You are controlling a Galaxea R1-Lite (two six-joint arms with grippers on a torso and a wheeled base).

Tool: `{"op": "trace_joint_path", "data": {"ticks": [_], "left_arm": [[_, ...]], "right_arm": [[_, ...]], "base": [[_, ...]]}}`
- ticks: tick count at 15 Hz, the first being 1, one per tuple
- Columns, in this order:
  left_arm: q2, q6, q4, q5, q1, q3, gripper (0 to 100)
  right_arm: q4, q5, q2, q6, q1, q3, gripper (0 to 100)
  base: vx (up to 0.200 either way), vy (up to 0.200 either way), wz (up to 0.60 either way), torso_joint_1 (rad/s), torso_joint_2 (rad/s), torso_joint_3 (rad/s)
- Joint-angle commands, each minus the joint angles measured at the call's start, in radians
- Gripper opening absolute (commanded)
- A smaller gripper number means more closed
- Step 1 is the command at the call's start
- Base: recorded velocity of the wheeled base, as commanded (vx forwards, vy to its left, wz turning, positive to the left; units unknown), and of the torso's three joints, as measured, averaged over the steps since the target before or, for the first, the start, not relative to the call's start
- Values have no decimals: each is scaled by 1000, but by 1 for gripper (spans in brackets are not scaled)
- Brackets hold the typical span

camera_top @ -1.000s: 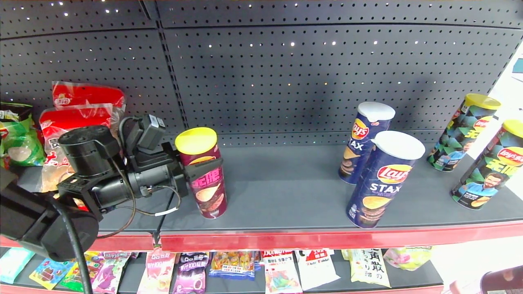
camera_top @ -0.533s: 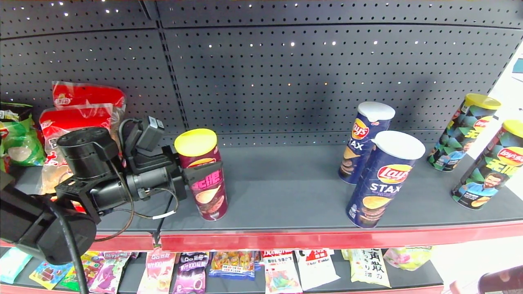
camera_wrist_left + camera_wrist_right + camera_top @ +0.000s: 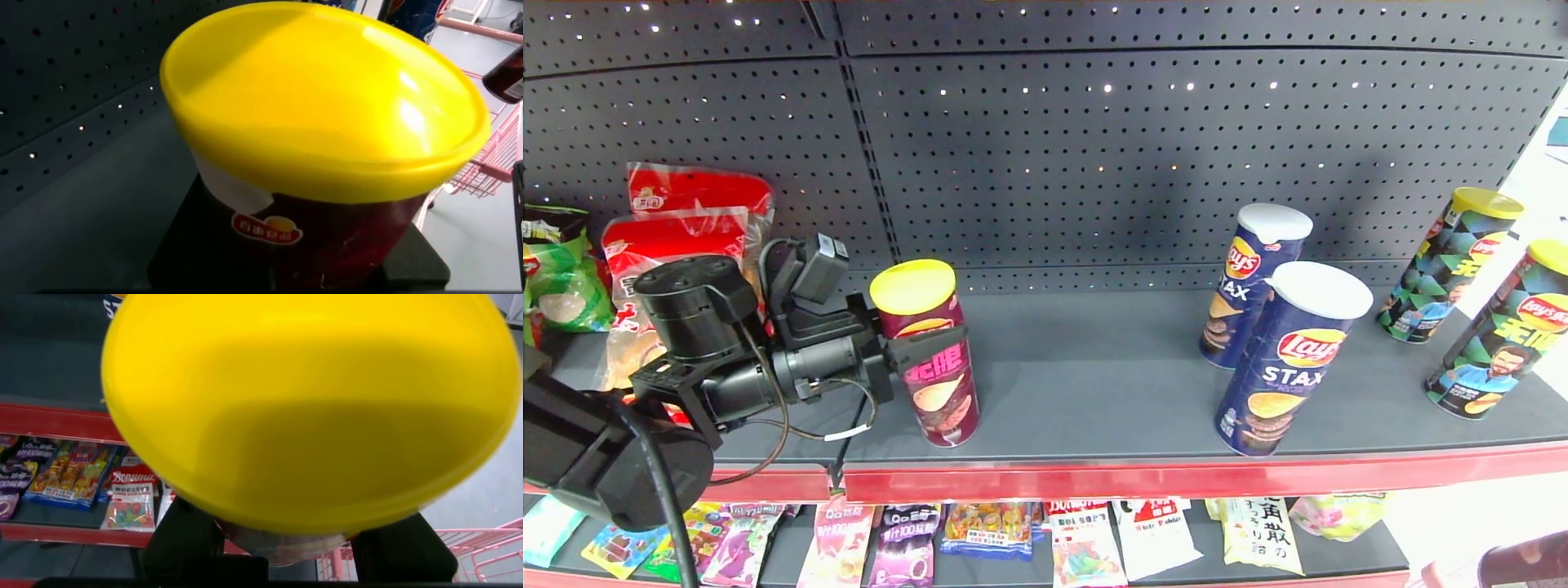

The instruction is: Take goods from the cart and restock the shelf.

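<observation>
maroon can (image 3: 939, 384) with yellow lid, second can (image 3: 302, 400) yellow-lidded, navy cans (image 3: 1286, 367) with white lids, red shelf edge (image 3: 1176, 479)

Left arm (image 3: 613, 457) comes in from the lower left, forearm roughly level, wrist (image 3: 809, 367) pointing right. Left gripper (image 3: 931, 349): fingers (image 3: 927, 341) clamped across the upper body of an upright maroon can (image 3: 941, 396). Right gripper (image 3: 298, 551): fingers (image 3: 192, 539) pressed against both sides of a yellow-lidded can (image 3: 310, 408), just under the lid.

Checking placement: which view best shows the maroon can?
Head view: the whole maroon can, lid to base, in the left gripper at the shelf. The left wrist view gives its yellow lid close up; the right wrist view has a second can.
</observation>
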Motion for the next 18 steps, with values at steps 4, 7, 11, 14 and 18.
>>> {"op": "trace_joint_path", "data": {"ticks": [4,7,11,14,18], "left_arm": [[-8,-17,1,-2,-1,10,0],[-28,-52,1,-13,-1,35,0],[-24,-48,1,-26,-1,74,0],[-17,-49,1,-28,1,70,0],[-14,-49,1,-40,-1,67,0]], "right_arm": [[0,0,0,-1,-1,0,0],[0,0,0,-1,-1,0,0],[0,0,-1,-1,-1,0,0],[0,0,-1,-1,-1,-3,0],[0,0,0,-1,-1,-3,0]], "base": [[0,0,0,0,0,0],[0,0,0,0,0,0],[0,0,0,0,0,0],[0,0,0,0,0,0],[0,0,0,0,0,0]]}}
